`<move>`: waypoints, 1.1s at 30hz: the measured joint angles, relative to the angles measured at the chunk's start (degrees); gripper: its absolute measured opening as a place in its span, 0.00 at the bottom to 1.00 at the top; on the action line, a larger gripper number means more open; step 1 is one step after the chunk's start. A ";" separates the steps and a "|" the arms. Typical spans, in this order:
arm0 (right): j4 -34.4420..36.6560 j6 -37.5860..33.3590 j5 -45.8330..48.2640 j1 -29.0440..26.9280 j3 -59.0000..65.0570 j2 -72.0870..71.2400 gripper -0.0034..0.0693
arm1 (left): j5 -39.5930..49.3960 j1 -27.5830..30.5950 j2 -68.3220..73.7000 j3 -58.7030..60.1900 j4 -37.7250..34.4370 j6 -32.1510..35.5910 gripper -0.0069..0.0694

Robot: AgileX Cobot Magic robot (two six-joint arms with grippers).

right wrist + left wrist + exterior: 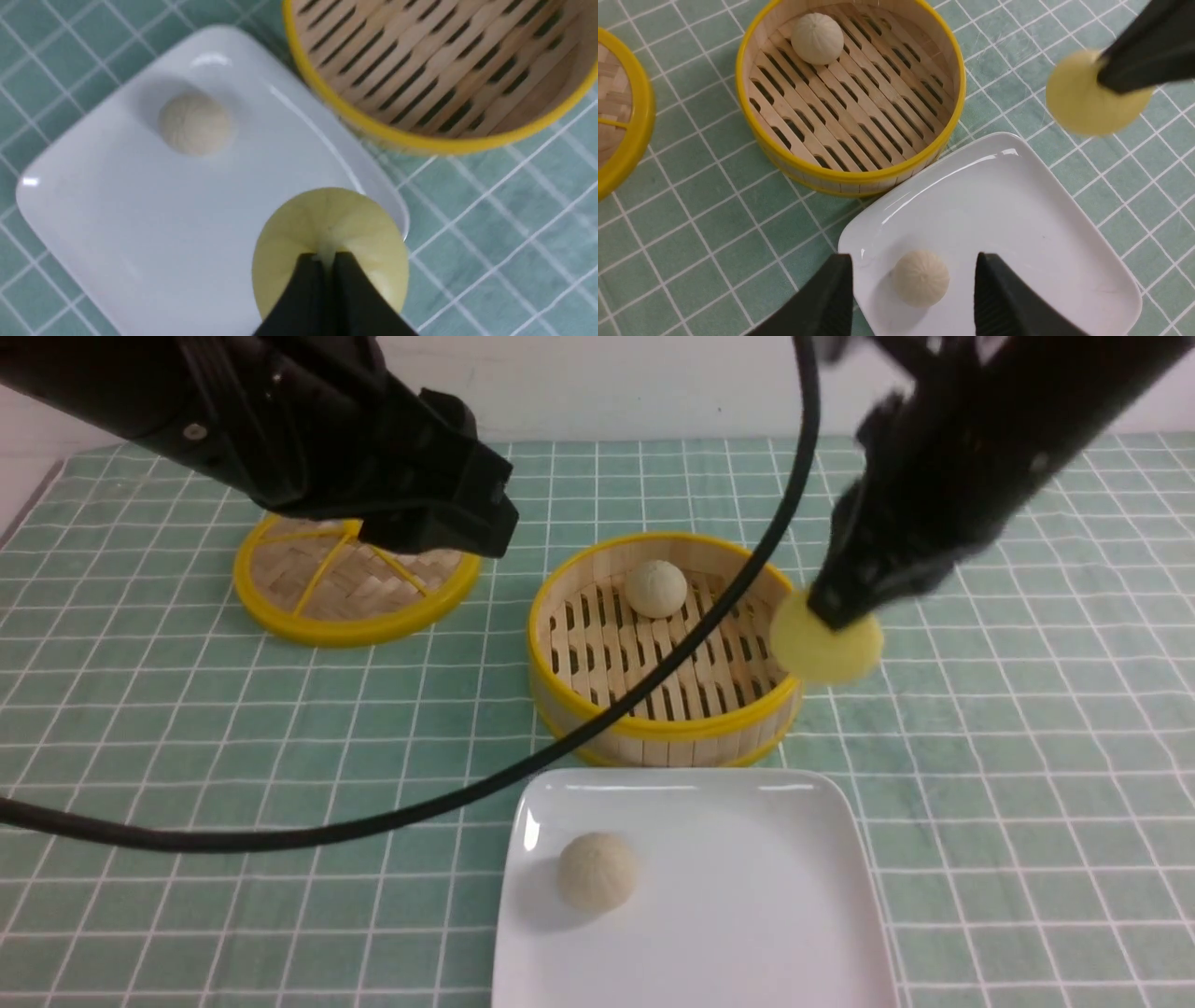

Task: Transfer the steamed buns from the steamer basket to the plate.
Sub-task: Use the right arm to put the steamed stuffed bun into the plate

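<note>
Aloft, right jaws clamp the yellow bun (831, 649) at three o'clock of the steamer basket (665, 728) — left jaws gape off to the left of a beige bun (597, 870) on the plate (747, 887); a second beige bun (655, 588) sits in the basket.

You get free room over the right half of the plate (766, 905); a bun (597, 870) takes its left, the steamer basket (672, 744) stands just behind, a cable (280, 840) passes its far-left corner.
</note>
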 joint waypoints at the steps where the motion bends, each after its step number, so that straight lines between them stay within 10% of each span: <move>1: 0.56 -0.81 -0.28 0.00 2.23 0.22 0.06 | 0.00 0.00 0.07 0.00 0.00 0.00 0.58; 14: 18.20 -18.92 -10.15 0.00 11.73 9.74 0.06 | -0.07 0.00 2.67 0.00 -0.37 0.00 0.58; 33: 18.79 -24.13 -12.96 0.00 11.79 15.84 0.12 | -0.12 0.00 2.67 0.00 -0.37 0.00 0.57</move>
